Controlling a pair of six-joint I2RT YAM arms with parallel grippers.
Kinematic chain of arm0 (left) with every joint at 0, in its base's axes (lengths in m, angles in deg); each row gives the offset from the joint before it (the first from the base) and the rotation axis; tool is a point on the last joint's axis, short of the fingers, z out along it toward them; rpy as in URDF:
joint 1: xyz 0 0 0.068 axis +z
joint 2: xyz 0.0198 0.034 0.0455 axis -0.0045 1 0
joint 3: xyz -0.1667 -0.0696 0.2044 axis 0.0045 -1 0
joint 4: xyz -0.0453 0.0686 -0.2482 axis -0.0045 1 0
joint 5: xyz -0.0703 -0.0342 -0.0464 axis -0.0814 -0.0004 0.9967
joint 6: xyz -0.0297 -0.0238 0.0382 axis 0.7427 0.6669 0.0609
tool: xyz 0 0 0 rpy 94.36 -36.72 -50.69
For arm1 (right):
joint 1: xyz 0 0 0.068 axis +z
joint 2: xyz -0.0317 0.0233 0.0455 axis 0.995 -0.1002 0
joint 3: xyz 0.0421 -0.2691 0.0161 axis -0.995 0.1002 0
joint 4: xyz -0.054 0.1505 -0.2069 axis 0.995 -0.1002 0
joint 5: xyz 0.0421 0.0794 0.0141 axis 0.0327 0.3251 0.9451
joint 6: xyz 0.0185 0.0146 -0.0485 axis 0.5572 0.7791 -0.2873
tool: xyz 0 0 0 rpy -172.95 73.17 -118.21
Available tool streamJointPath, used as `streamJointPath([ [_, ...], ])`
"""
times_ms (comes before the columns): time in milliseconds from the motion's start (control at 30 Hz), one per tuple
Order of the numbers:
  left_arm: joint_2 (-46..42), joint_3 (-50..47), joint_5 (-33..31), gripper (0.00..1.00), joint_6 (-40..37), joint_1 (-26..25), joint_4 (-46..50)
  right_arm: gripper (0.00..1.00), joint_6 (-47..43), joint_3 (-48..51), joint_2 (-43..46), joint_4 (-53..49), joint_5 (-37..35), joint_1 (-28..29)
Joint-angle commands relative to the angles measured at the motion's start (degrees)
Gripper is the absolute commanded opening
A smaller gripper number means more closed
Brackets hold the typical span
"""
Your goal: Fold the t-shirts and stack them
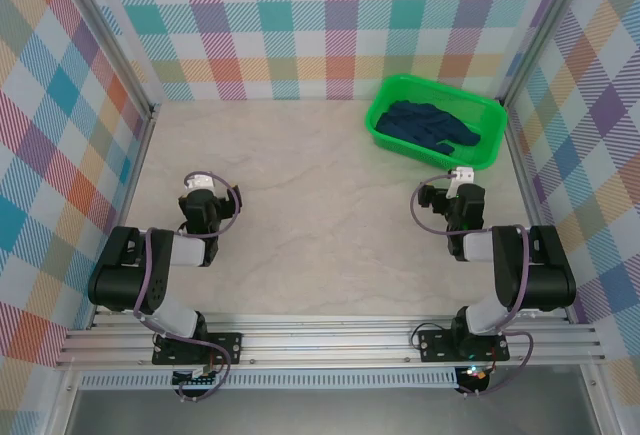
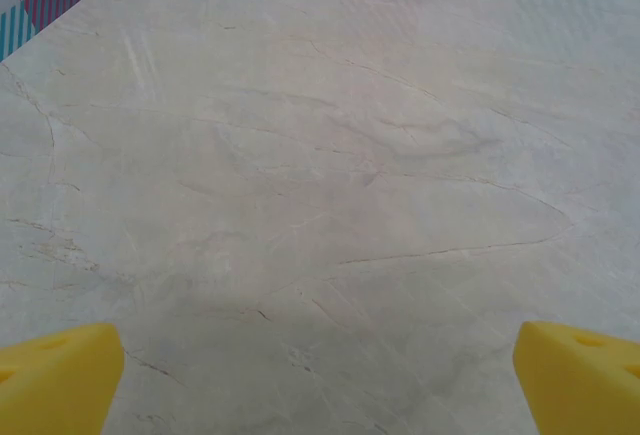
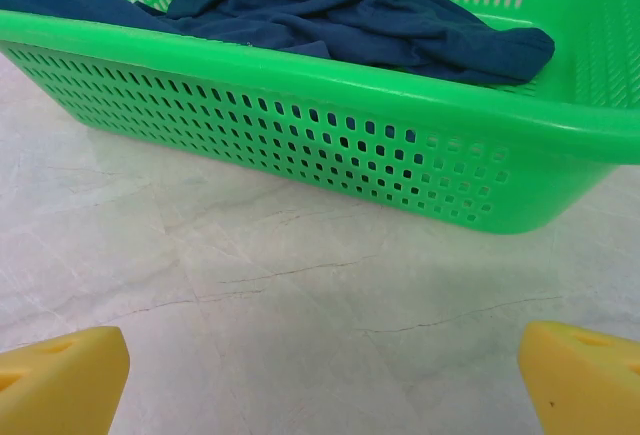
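While the right gripper hangs just above the pale marbled table, its yellow fingertips stand wide apart with nothing between them. Straight ahead of it, close by, is the perforated near wall of the green basket. The navy t-shirt lies crumpled inside, beyond the rim and not touching the gripper.

From above, the right gripper sits just short of the basket at the far right of the table. The t-shirt is a rumpled heap whose long axis follows the basket's length, running from far-left to near-right. No print shows on it.

The left gripper is likewise spread open over bare table. From above it is well apart from the basket, on the opposite side.
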Motion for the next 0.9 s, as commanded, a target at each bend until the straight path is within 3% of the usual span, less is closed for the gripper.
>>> streamJointPath([
  [0, 0.2, 0.4, 0.7, 1.00, -1.2, 0.1, -0.3, 1.00, 0.3, 0.4, 0.6, 2.2, -0.3, 0.3],
  [467, 0.0, 0.1, 0.5, 1.00, -1.2, 0.1, -0.6, 1.00, 0.2, 0.9, 0.7, 3.1, 0.2, 0.3],
  [567, -0.4, -0.3, -4.3, 1.00, 0.2, -0.4, -1.0, 1.00, -0.5, 2.3, 1.6, 5.0, 1.9, 0.3],
  [867, -2.2, -2.9, -5.0, 1.00, -0.7, -1.4, -4.7, 1.00, -0.1, 4.1, 5.8, 4.9, 0.3, 0.4],
])
